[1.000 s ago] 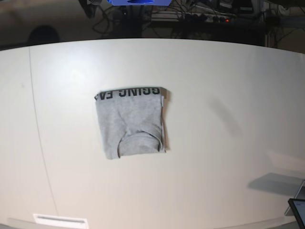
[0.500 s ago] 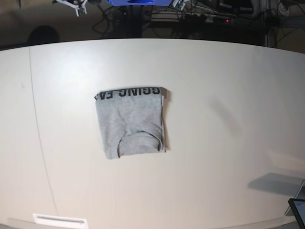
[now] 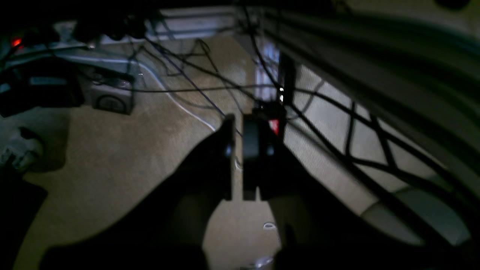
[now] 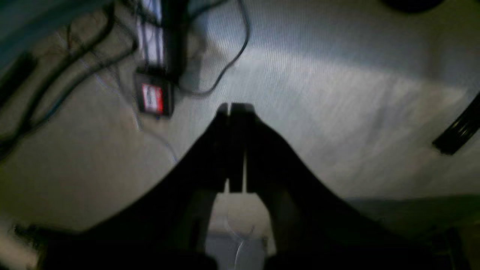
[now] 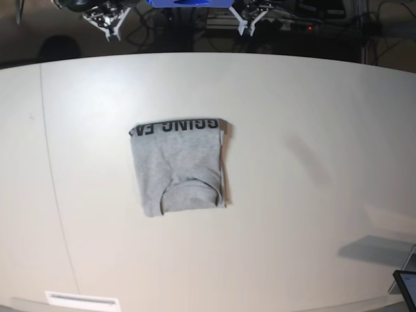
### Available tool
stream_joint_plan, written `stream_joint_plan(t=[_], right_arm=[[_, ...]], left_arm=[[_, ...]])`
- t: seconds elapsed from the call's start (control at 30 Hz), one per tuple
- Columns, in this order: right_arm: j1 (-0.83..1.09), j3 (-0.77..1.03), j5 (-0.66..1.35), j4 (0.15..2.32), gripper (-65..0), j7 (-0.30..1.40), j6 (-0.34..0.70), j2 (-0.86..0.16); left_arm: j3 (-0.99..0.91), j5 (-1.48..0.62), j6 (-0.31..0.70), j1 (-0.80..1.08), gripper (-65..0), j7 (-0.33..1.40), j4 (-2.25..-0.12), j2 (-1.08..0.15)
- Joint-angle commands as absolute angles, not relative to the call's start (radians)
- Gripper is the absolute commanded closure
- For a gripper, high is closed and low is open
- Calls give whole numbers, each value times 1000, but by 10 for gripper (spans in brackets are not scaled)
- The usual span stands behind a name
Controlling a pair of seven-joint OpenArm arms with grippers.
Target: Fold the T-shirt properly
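Item one, table: broad white top filling the base view, with a thin seam line running down its left part; it serves as the landmark for all that follows. Item two, right gripper: white-tipped, seen beyond the table's far edge at the upper left of the base view, above the dark floor and well apart from the cloth; in its own wrist view the right gripper shows two dark fingers pressed together at the tips, nothing between them, over pale carpet, loose black cables and a small black box with a red and white label. Item three, T-shirt: light heather-grey, folded into a compact, roughly square packet lying flat on the table a little left of its middle; a band of black block lettering runs along the packet's far edge, and a curved collar line shows near its near edge; neither gripper touches it. Item four, left gripper: white-tipped, beyond the table's far edge just right of centre in the base view; in its own wrist view the left gripper has its dark fingers nearly closed, a thin slit between them, holding nothing, above tan carpet crossed by black cables. Item five, dark flat device: cut off at the table's near right corner.
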State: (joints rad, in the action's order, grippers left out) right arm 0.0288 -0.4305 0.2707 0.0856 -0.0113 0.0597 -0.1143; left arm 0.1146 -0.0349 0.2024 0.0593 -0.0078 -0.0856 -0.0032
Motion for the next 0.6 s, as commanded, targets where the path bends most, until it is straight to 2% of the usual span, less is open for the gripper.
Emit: stream_joint_plan(t=[0.0,0.57], right_arm=[[16,-432,269,94,-1,-27,59,-116],[38,-423,275,94,-1,-35,58,-113]], left_arm=[[122,-38,205,48,-32,-18,-90,-7],[131,-38,205,50,-30,-18,-90,5]])
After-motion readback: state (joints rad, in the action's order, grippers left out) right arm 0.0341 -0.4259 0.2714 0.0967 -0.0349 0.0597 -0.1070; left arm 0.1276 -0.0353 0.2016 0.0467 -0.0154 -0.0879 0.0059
